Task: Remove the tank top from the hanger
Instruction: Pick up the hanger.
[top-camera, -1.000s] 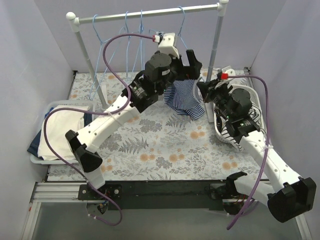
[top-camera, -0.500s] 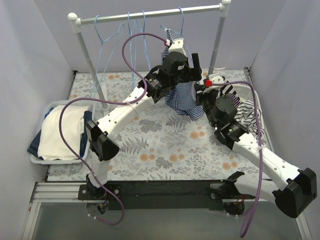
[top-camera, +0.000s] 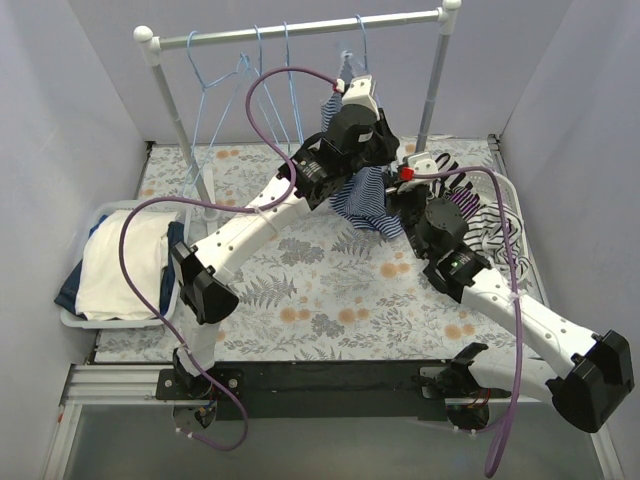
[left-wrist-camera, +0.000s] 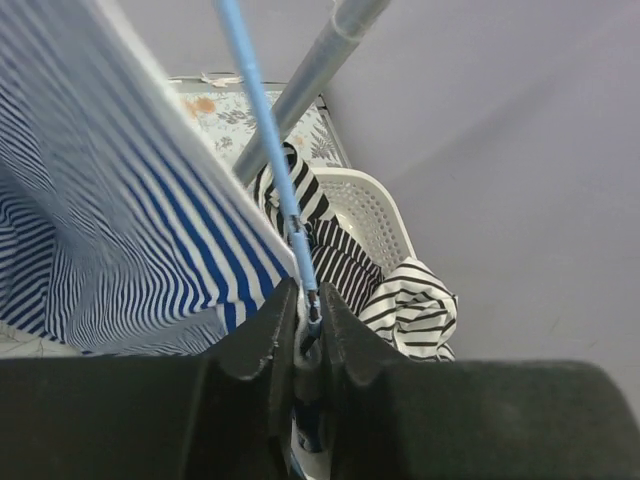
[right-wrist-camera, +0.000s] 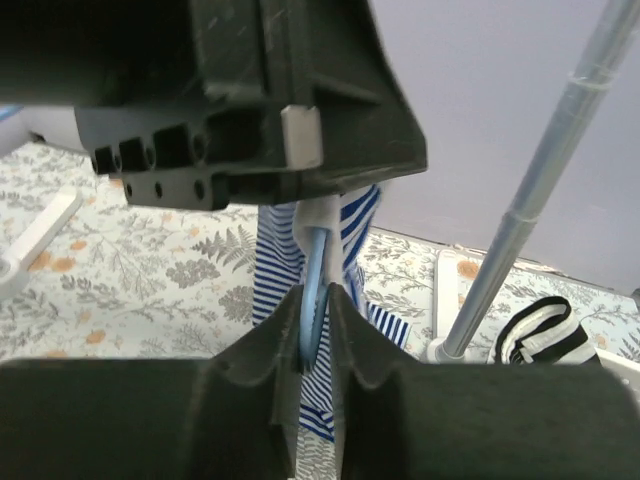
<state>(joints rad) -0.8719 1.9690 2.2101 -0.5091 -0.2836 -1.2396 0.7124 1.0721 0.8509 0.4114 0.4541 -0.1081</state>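
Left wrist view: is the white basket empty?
No, black-and-white striped clothes lie in the basket.

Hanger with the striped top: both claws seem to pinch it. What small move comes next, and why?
Probably hang the hanger on the rail: the left gripper and right gripper both pinch its wire, and the tank top hangs from it.
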